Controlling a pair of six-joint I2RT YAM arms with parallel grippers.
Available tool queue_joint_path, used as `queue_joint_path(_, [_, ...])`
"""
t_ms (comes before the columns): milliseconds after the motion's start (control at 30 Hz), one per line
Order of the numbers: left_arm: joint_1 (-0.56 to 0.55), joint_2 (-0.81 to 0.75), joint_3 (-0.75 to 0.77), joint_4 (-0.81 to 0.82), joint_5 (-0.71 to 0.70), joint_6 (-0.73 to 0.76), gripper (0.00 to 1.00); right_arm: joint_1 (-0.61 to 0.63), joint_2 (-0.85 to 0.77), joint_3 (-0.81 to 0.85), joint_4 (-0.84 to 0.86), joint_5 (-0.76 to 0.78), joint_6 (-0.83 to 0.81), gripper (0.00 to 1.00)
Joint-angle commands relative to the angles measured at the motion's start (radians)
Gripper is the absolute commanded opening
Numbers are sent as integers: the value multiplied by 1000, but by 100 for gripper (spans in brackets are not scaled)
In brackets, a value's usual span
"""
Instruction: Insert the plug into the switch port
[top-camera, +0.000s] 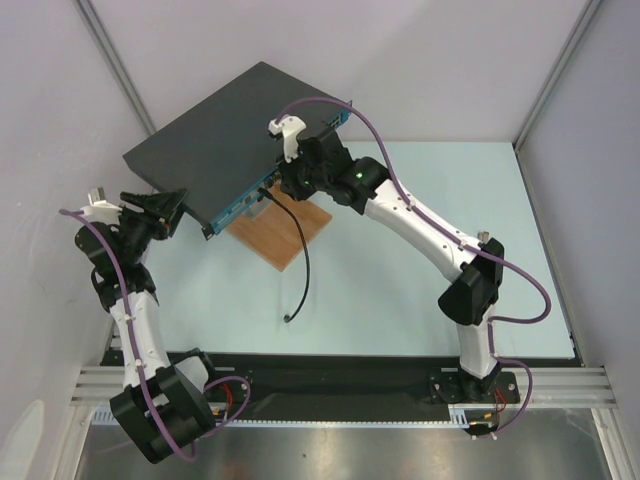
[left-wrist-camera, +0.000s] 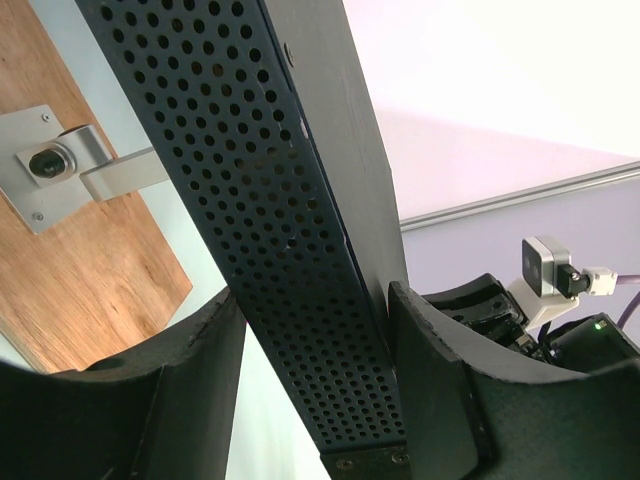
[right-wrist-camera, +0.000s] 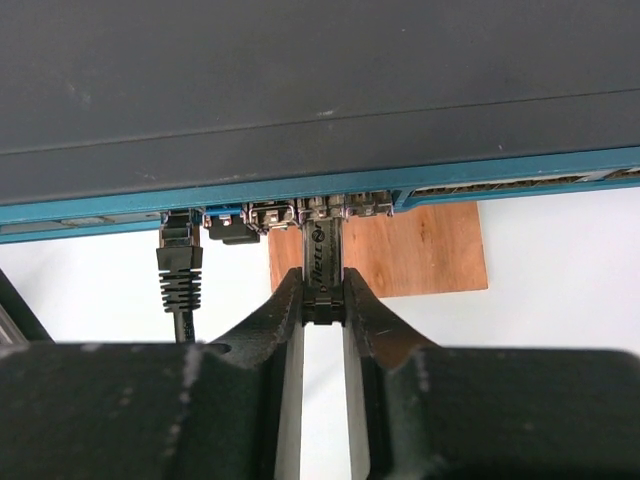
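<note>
The right hand (right-wrist-camera: 325, 292) is closed on the plug (right-wrist-camera: 325, 255), a small black piece with pale lettering pinched between both fingers. The plug sticks straight out past the fingertips. Its front end meets the row of sockets in the teal front face of the switch (right-wrist-camera: 300, 80); how deep it sits I can't tell. Just beside it, a black cable (right-wrist-camera: 180, 275) is seated in another socket of the same row and trails off across the desk (top-camera: 420, 270). The left hand (top-camera: 170, 210) clamps the switch at its end, one finger on each broad face, either side of the perforated side wall. A wooden board (top-camera: 290, 235) lies on the desk below the switch's front edge and carries a metal bracket (left-wrist-camera: 60, 170).
</note>
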Motion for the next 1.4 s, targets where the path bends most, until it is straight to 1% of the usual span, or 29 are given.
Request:
queue_joint_path(0, [-28, 9, 14, 96, 11, 39, 0, 15, -22, -18, 421, -62, -4, 21])
queue_joint_path(200, [-26, 6, 16, 98, 12, 37, 0, -16, -76, -127, 417, -79, -10, 25])
queue_joint_path(333, [-26, 8, 22, 101, 11, 36, 0, -27, -99, -158, 415, -79, -37, 26])
queue_joint_path(400, [-28, 12, 24, 101, 11, 36, 0, -33, -105, -176, 414, -85, -38, 28])
queue_joint_path(467, [-28, 14, 25, 103, 11, 37, 0, -36, -110, -185, 411, -89, -43, 34])
queue_joint_path(500, [-26, 12, 25, 103, 11, 37, 0, -37, -111, -188, 408, -94, -44, 39])
queue_joint_path(600, [-28, 16, 27, 103, 9, 39, 0, -39, -117, -196, 405, -100, -47, 45])
queue_joint_path(633, [-28, 16, 28, 101, 11, 39, 0, -41, -119, -198, 401, -103, -47, 50])
queue_joint_path(667, [-28, 16, 30, 99, 11, 40, 0, -42, -122, -199, 398, -106, -47, 52])
queue_joint_path(900, [-28, 23, 42, 101, 9, 40, 0, -56, -142, -228, 377, -126, -50, 61])
queue_joint_path(933, [-28, 23, 42, 101, 11, 40, 0, -57, -145, -236, 374, -135, -52, 66])
queue_joint_path(1000, [-28, 25, 42, 101, 9, 42, 0, -57, -150, -245, 362, -148, -56, 70])
queue_joint_path(1033, [-28, 25, 42, 101, 9, 42, 0, -59, -157, -250, 357, -152, -63, 76])
queue_joint_path(1100, [-26, 25, 42, 103, 11, 42, 0, -61, -166, -267, 346, -175, -67, 82])
queue_joint_path(1167, [-28, 25, 42, 103, 11, 42, 0, -64, -179, -285, 339, -187, -75, 84])
queue_joint_path(1200, [-29, 25, 42, 101, 11, 42, 0, -64, -182, -290, 334, -190, -78, 87])
queue_joint_path(1367, [-28, 25, 44, 103, 11, 43, 0, -74, -206, -326, 308, -201, -87, 89])
